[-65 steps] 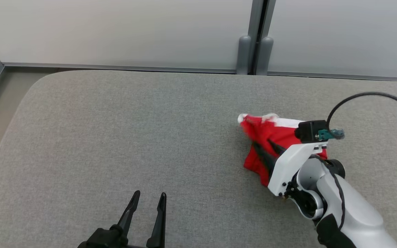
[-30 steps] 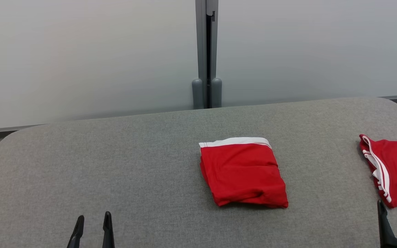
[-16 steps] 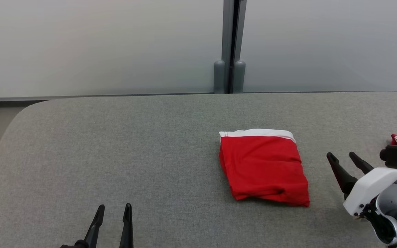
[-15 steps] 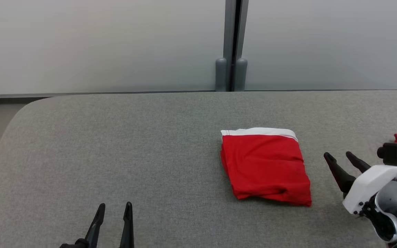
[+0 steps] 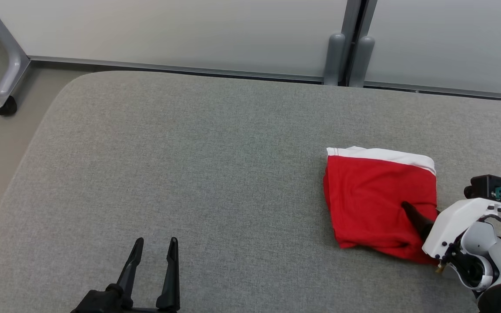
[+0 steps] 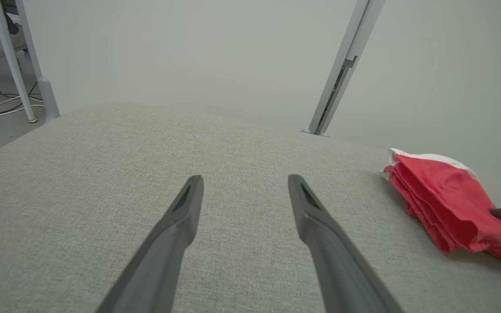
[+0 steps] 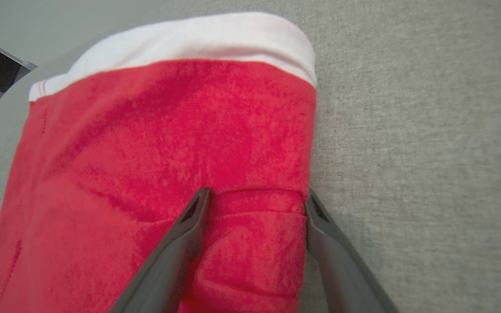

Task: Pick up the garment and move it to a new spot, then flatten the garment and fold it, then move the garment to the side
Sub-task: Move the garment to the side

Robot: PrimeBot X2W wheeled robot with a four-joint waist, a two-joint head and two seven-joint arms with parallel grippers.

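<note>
One grey padded table (image 5: 189, 174) takes up most of the head view, from the lower edge up to two pale wall panels (image 5: 168, 30) joined by two grey posts (image 5: 348, 43) at the upper right.

One garment (image 5: 376, 195) lies on the table at the right of that view. It is red, folded into a rough rectangle, with its white waistband along the far edge. The left wrist view has it at the right edge of the frame, side on, and there I can count several stacked red layers at its fold. From above it reads as a flat block.

I have two grippers. My right gripper (image 7: 255, 193) is at the garment's lower right corner. In the right wrist view both fingers are spread, and a raised roll of red cloth sits between them. The left finger rests on the cloth and the right one runs along the garment's edge, next to bare table. It is open and has not pinched the cloth. The head view gives me one dark finger (image 5: 413, 217) lying over the red, ahead of the white wrist housing.

My left gripper (image 5: 156, 240) sits at the lower left, fingers apart, holding nothing, well apart from the garment.

One frame leg with a black castor (image 5: 6, 106) stands on the floor at the upper left.
</note>
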